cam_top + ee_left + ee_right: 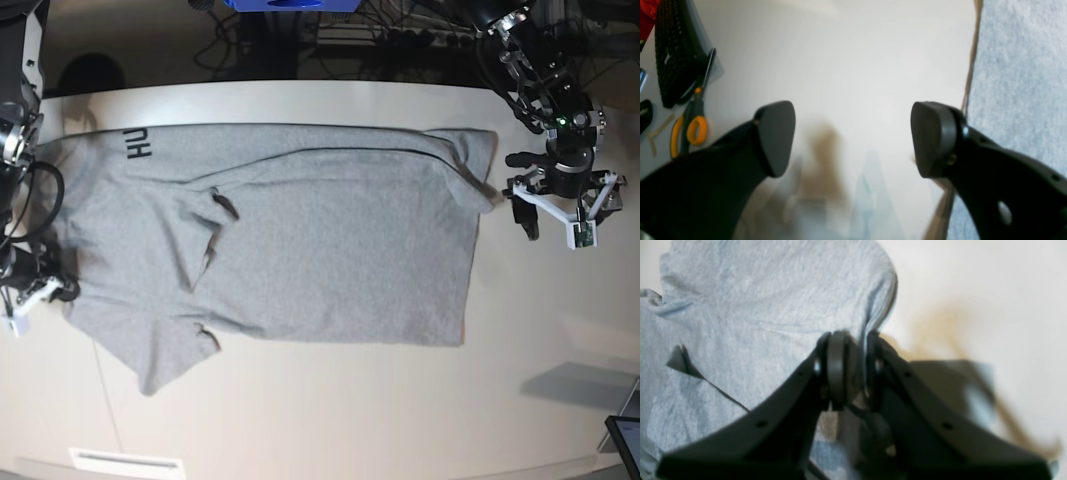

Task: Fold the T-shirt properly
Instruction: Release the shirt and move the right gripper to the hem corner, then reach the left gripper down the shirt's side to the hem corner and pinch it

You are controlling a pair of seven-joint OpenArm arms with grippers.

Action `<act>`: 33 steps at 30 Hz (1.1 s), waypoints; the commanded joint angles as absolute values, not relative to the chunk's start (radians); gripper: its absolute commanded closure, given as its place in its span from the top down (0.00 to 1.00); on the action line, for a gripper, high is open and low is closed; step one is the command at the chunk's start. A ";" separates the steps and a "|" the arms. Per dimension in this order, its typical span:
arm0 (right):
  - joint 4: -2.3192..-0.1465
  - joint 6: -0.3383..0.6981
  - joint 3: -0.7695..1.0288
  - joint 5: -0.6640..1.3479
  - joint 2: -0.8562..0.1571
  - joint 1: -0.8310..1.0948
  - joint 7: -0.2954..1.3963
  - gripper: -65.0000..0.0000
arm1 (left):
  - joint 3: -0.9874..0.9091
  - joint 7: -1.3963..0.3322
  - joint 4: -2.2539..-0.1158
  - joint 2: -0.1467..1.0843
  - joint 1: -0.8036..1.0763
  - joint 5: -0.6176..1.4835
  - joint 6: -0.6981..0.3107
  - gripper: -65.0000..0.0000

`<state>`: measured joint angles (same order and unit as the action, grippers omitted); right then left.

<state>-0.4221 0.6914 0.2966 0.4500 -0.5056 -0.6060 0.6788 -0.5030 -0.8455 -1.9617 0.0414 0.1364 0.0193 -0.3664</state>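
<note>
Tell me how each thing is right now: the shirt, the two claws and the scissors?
T-shirt: spread on the table, partly folded, wrinkled.
Right claw: closing on the T-shirt's edge.
Left claw: open, holding nothing, beside the T-shirt.
Scissors: lying on the table, blades closed.

Bare table beside the T-shirt lies free; scissors crowd one edge.

Grey T-shirt, spread flat, wrinkled, black letters at edge
</note>
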 commanded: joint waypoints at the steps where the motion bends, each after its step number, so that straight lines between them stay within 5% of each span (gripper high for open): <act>1: -0.433 0.698 0.298 0.458 -0.522 -0.631 0.674 0.12 | -0.506 -0.825 -1.974 0.051 0.127 0.024 -0.358 0.82; 16: -0.433 0.698 0.298 0.458 -0.521 -0.630 0.674 0.06 | -0.544 -0.839 -1.705 0.091 -0.145 0.030 -0.360 0.82; 22: -0.433 0.698 0.295 0.458 -0.521 -0.628 0.674 0.06 | -0.587 -0.934 -1.465 0.148 -0.354 0.113 -0.455 0.82; 33: -0.441 0.698 0.229 0.460 -0.522 -0.628 0.670 0.05 | -0.544 -0.888 -1.119 0.186 -0.541 0.139 -0.464 0.82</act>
<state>-0.4282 0.6922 0.2302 0.4583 -0.5060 -0.6060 0.6674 -0.5430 -0.9062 -1.1030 0.1707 -0.5133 0.1257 -0.4614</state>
